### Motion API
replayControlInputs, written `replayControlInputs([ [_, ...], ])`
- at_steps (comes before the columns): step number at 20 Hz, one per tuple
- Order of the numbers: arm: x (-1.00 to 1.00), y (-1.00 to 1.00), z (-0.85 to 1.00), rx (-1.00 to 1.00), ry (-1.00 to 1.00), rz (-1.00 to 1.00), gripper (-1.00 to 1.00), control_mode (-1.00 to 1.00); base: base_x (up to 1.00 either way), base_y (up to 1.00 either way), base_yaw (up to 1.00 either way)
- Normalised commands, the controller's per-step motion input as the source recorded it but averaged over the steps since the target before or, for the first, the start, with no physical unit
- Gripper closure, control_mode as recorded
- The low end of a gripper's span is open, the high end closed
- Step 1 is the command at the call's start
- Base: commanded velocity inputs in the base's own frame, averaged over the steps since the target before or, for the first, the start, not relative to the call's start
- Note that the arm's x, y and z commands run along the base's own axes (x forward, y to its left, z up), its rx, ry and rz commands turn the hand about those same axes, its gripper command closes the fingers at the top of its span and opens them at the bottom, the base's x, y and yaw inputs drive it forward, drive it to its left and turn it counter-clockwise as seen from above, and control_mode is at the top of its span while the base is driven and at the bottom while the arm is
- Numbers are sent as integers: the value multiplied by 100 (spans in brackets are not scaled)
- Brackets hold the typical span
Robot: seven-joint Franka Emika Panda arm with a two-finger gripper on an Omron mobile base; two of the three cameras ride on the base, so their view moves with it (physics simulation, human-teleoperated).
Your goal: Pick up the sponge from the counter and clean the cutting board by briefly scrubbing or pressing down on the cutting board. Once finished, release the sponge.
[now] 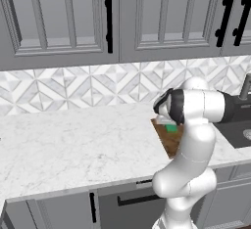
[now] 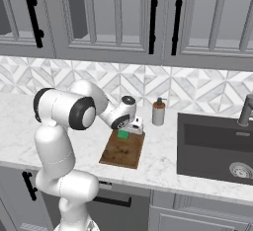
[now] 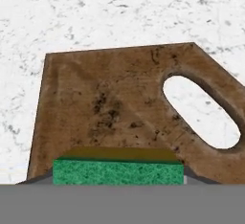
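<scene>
The dark brown cutting board point(image 3: 115, 103) lies on the white marble counter point(image 1: 73, 140), with its light handle slot point(image 3: 201, 110) at the end under my hand. The green-topped sponge point(image 3: 118, 170), yellow beneath, sits between my fingertips in the hand view. My gripper point(image 2: 130, 128) is shut on the sponge point(image 2: 122, 134) at the far end of the cutting board point(image 2: 123, 152); whether the sponge touches the wood I cannot tell. In the left base view my own elbow hides most of the cutting board point(image 1: 167, 137), and a bit of the sponge point(image 1: 171, 128) peeks out.
A soap dispenser point(image 2: 158, 111) stands just right of the board by the backsplash. The dark sink point(image 2: 217, 146) with its faucet point(image 2: 245, 109) lies further right. Wall cabinets point(image 2: 123, 18) hang above. Broad bare counter point(image 1: 59, 135) stretches to the left.
</scene>
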Motion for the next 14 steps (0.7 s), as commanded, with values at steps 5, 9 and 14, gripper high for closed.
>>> replayControlInputs([
  [5, 0, 39, -63, 0, 0, 0, 100, -100, 0, 0, 0],
  [9, 0, 22, -68, 0, 0, 0, 100, -100, 0, 0, 0],
  [14, -5, 38, 25, -1, 0, 0, 100, -100, 0, 0, 0],
])
